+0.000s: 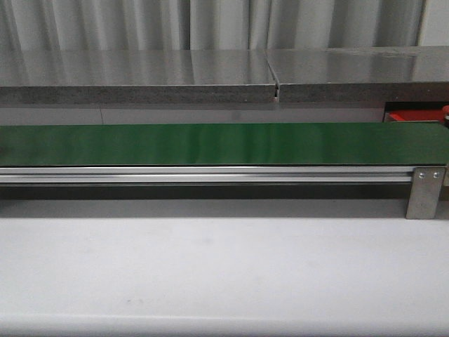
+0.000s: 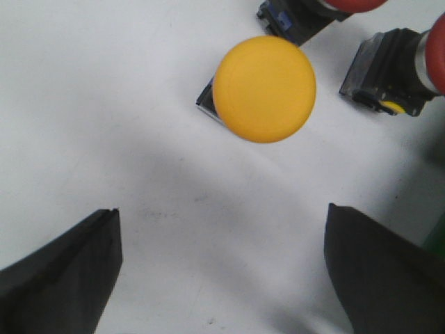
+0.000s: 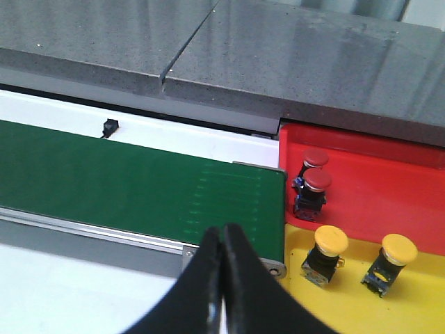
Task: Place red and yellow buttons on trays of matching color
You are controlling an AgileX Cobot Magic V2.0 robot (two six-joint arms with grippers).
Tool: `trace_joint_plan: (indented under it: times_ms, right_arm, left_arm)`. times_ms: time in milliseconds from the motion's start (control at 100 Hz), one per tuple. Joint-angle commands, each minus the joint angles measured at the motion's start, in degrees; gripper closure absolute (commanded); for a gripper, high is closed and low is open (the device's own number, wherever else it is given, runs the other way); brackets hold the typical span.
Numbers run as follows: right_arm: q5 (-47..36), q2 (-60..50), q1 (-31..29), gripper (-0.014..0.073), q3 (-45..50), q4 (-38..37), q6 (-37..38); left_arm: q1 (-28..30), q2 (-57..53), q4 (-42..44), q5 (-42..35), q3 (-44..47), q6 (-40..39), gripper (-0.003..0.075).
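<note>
- Yellow button point(image 2: 264, 89) stands cap-up on the white surface point(image 2: 104, 104), ahead of the left end effector point(image 2: 222, 278) and centred between its fingers, not touching them.
- Left end effector: released, spread wide, apparently lined up for a grasp.
- Red buttons point(image 2: 438, 56) stand just beside, caps up.
- Right end effector point(image 3: 222, 278): clenched, empty, near the belt point(image 3: 125, 188) end.
- Red tray point(image 3: 375, 174) holds two red-capped units; yellow tray point(image 3: 417, 292) two yellow; sorting is partly done.

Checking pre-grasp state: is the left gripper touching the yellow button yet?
Apart. The left wrist view shows the left gripper open, bare white table between its jaws and the yellow button.
</note>
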Motion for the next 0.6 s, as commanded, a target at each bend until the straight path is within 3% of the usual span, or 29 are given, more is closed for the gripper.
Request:
trace_joint_plan:
  times_ms: [0,370,590]
  right_arm:
    - [-4.2,0.2,0.0,0.0712,-1.6,0.6,-0.6]
    - [-4.2,0.2,0.0,0.0712,-1.6,0.6,-0.6]
    - [-4.2,0.2,0.0,0.0712,-1.6,0.6,-0.6]
  left_arm:
    - [0.2,-1.8,-2.1,-2.5,-2.3,-0.6,0.0134]
    - [-0.1,0.8,-2.6,-1.8,-7.0,-0.6,0.0134]
    - [-0.8,1.2,-2.1,1.4,-17.1,-0.5,0.0134]
